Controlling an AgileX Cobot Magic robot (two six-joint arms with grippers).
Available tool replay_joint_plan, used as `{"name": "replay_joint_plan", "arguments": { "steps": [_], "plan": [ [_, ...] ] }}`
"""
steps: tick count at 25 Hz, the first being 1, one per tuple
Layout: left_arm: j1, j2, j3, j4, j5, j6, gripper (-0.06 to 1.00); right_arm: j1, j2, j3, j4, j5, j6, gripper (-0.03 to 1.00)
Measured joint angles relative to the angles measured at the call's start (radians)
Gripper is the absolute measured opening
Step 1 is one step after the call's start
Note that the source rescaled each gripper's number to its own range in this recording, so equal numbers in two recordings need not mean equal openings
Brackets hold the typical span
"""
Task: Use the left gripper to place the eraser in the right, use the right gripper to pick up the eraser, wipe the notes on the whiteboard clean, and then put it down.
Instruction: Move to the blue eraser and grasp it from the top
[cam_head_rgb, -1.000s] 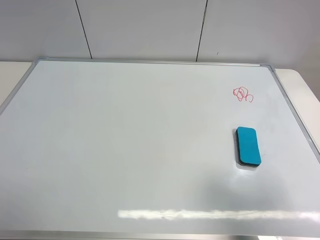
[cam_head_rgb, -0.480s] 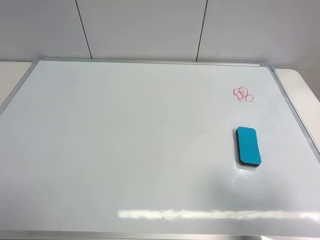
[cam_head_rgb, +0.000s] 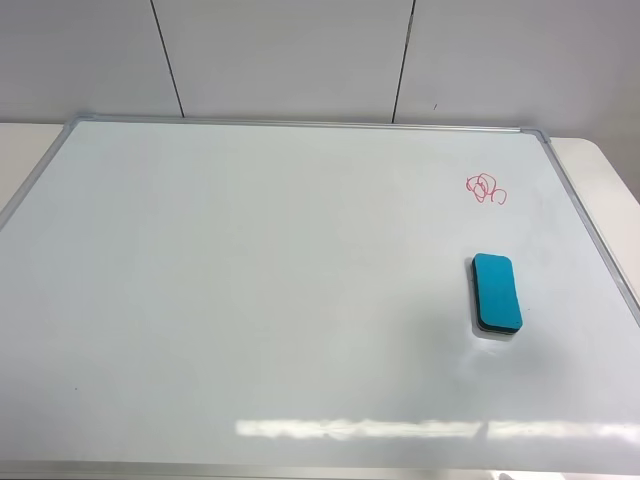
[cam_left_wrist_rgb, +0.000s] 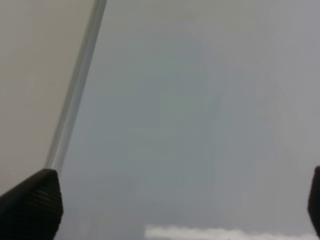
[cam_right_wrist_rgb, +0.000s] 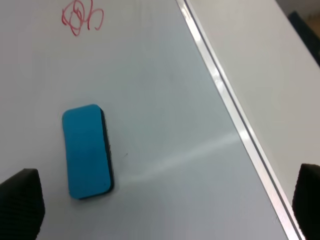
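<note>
The teal-blue eraser (cam_head_rgb: 496, 292) lies flat on the right part of the whiteboard (cam_head_rgb: 250, 280), with no gripper touching it. The red notes (cam_head_rgb: 486, 188) sit a little beyond it, toward the far right corner. Neither gripper shows in the exterior high view. In the right wrist view the right gripper (cam_right_wrist_rgb: 164, 202) is open and empty, hovering above the board with the eraser (cam_right_wrist_rgb: 87, 150) and the notes (cam_right_wrist_rgb: 82, 16) ahead of it. In the left wrist view the left gripper (cam_left_wrist_rgb: 172, 205) is open and empty over bare whiteboard (cam_left_wrist_rgb: 200, 125) near its frame (cam_left_wrist_rgb: 75, 90).
A cream table (cam_head_rgb: 610, 170) shows beyond the board's silver frame on the right, and also in the right wrist view (cam_right_wrist_rgb: 280, 75) and the left wrist view (cam_left_wrist_rgb: 35, 75). A grey panelled wall (cam_head_rgb: 300, 50) stands behind the board.
</note>
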Motion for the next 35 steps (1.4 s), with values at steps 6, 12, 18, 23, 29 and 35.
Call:
{"name": "replay_joint_plan", "arguments": {
  "steps": [6, 12, 18, 23, 29, 35],
  "plan": [
    [0.0, 0.0, 0.0, 0.0, 0.0, -0.001, 1.0, 0.003, 0.348, -0.078, 0.022, -0.051, 0.0, 1.0],
    [0.0, 0.0, 0.0, 0.0, 0.0, -0.001, 1.0, 0.042, 0.642, -0.109, 0.022, -0.175, -0.009, 1.0],
    [0.0, 0.0, 0.0, 0.0, 0.0, -0.001, 1.0, 0.181, 0.847, -0.111, 0.056, -0.303, -0.009, 1.0],
    [0.0, 0.0, 0.0, 0.0, 0.0, -0.001, 1.0, 0.232, 0.971, -0.111, 0.059, -0.341, -0.002, 1.0],
    [0.0, 0.0, 0.0, 0.0, 0.0, -0.001, 1.0, 0.295, 1.091, -0.112, 0.067, -0.455, 0.004, 1.0],
    [0.0, 0.0, 0.0, 0.0, 0.0, -0.001, 1.0, 0.305, 1.17, -0.112, 0.081, -0.479, 0.011, 1.0]
  ]
}}
